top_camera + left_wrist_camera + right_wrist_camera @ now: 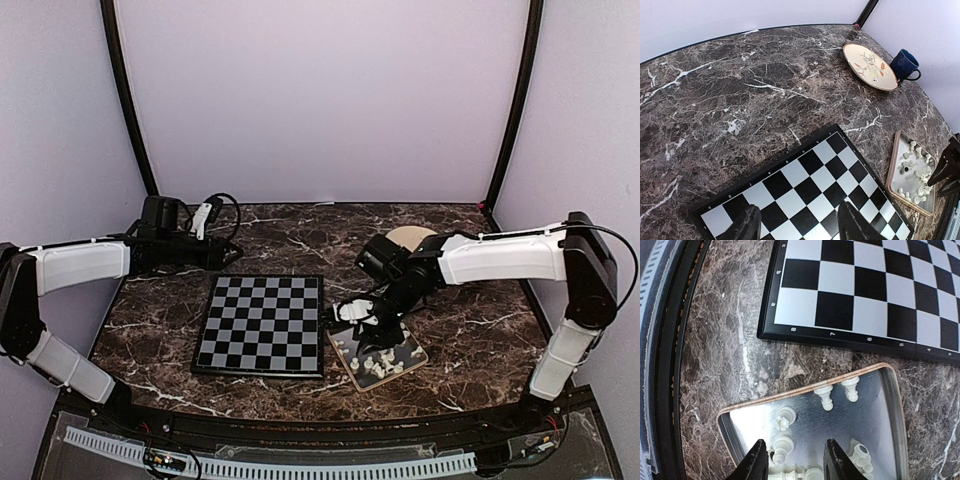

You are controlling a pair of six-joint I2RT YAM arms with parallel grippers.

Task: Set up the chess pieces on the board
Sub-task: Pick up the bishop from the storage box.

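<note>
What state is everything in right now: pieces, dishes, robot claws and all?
Board: flat, no pieces on it.
Chess pieces: loose in the tray, none set up.
Tray: holds the pieces.
Plate: empty.
Mug: upright.
Left gripper: open, above the board.
Right gripper: open, low over the tray.

I am looking at a dark brown marble tabletop (470, 330) veined in white, which spreads out ahead of my left fingers (747, 225) and runs on to a plain pale lilac back wall (320, 100). Side walls (50, 120) of the same colour close it in, each meeting the back wall at a slim black post (128, 100), one fairly near on the left of those fingers, the other far off to the right. The light is soft and even, and the stone gives back a faint sheen.
</note>
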